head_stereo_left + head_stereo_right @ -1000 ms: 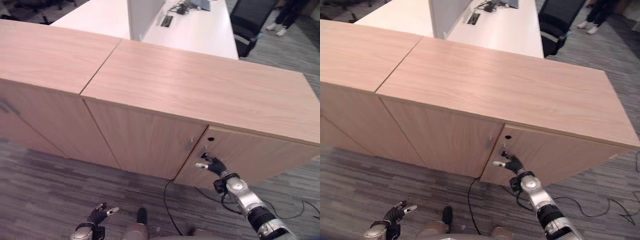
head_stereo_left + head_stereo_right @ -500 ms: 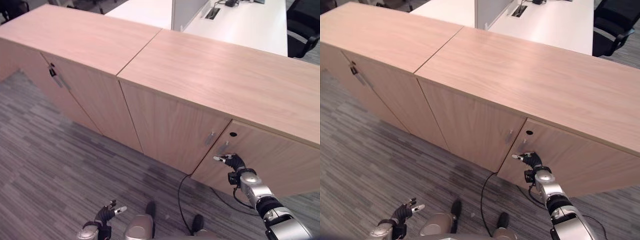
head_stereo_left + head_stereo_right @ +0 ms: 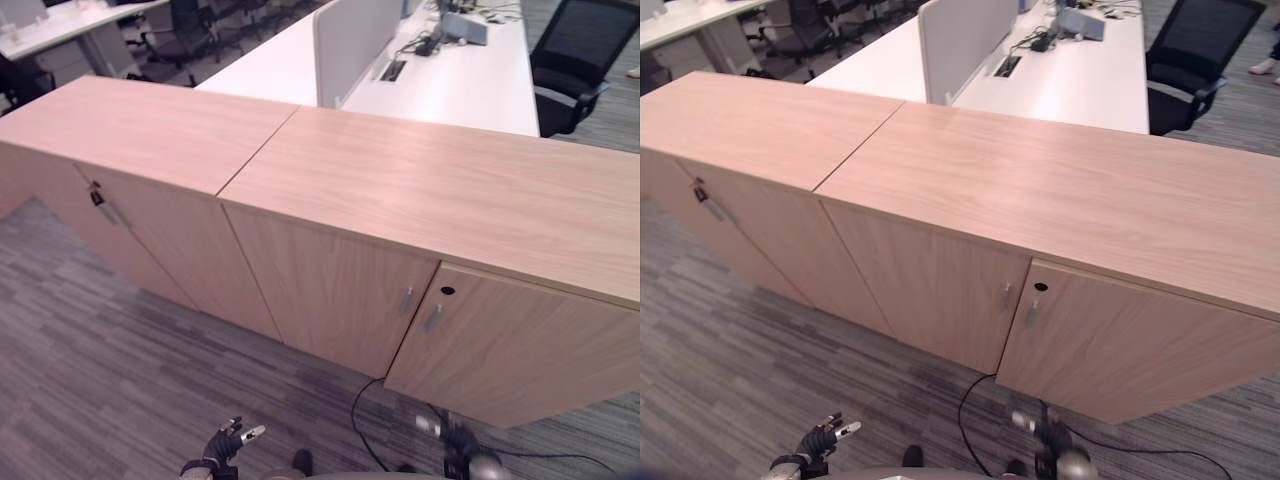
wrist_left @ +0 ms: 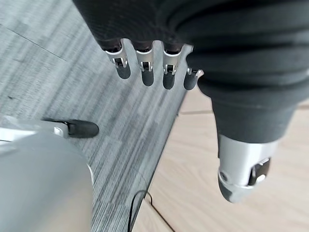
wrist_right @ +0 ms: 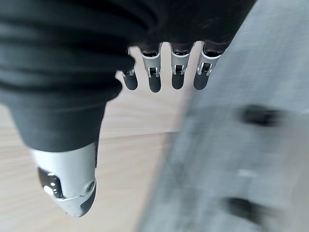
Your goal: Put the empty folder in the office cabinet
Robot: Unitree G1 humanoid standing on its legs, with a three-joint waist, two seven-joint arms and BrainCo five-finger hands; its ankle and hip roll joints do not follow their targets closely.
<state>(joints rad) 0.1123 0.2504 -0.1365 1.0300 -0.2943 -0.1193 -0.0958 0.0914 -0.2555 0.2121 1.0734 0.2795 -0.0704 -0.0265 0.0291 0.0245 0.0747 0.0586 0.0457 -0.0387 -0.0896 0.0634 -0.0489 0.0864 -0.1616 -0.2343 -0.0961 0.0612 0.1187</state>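
The long wooden office cabinet [image 3: 400, 180] stands in front of me. Its right-hand door [image 3: 510, 345] is slightly ajar, its handle edge [image 3: 432, 318] swung out from the neighbouring door [image 3: 340, 290]. My right hand [image 3: 455, 440] hangs low over the carpet, below that door and apart from it. In the right wrist view its fingers [image 5: 164, 72] are straight and hold nothing. My left hand [image 3: 225, 445] hangs low at the left, open and empty, with straight fingers [image 4: 145, 67] over the carpet.
A second cabinet unit [image 3: 130, 130] adjoins on the left, with a key in its door [image 3: 95, 195]. Behind stand white desks [image 3: 450, 70] with a divider screen [image 3: 350, 45] and a black office chair [image 3: 575, 50]. Grey carpet [image 3: 120, 370] lies in front.
My right hand has let go of the right door's handle and dropped low, away from the door. The door stays ajar. The camera has shifted; the left hand stays idle.
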